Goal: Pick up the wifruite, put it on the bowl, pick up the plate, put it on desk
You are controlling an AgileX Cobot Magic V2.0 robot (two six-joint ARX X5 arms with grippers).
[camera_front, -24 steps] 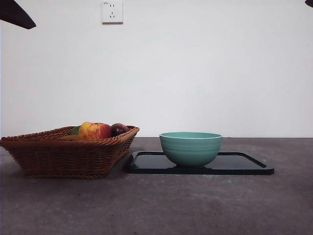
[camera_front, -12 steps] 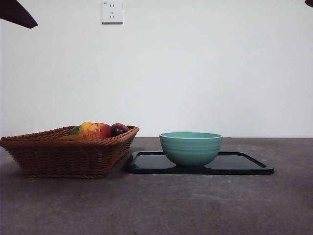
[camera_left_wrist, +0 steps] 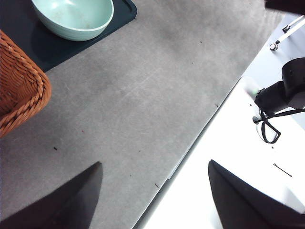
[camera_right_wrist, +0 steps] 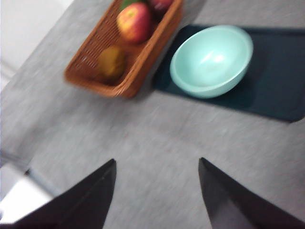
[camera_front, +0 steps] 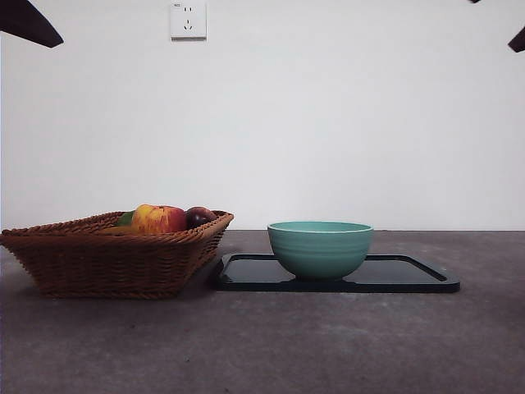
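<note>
The wifruite [camera_right_wrist: 112,62], small and orange-brown, lies inside the wicker basket [camera_right_wrist: 95,52]; the basket wall hides all but its top in the front view. Beside the basket stands the teal bowl [camera_front: 320,249] [camera_left_wrist: 74,16] [camera_right_wrist: 212,59] on the dark plate [camera_front: 410,275] [camera_right_wrist: 281,71], which rests on the grey desk [camera_front: 328,345]. My right gripper [camera_right_wrist: 157,161] hangs open and empty high above the desk, on the near side of basket and bowl. My left gripper [camera_left_wrist: 155,164] is open and empty over the desk's edge, well away from the bowl.
A red-yellow apple [camera_front: 160,219] [camera_right_wrist: 134,22] and a dark plum [camera_front: 199,217] share the basket [camera_front: 107,263]. Dark arm tips show at the front view's top corners [camera_front: 29,23] [camera_front: 517,39]. Past the desk edge lies a white surface with a black camera [camera_left_wrist: 290,90].
The dark arm tip at the front view's top right corner has come lower into the picture. Basket, bowl and plate have not moved.
</note>
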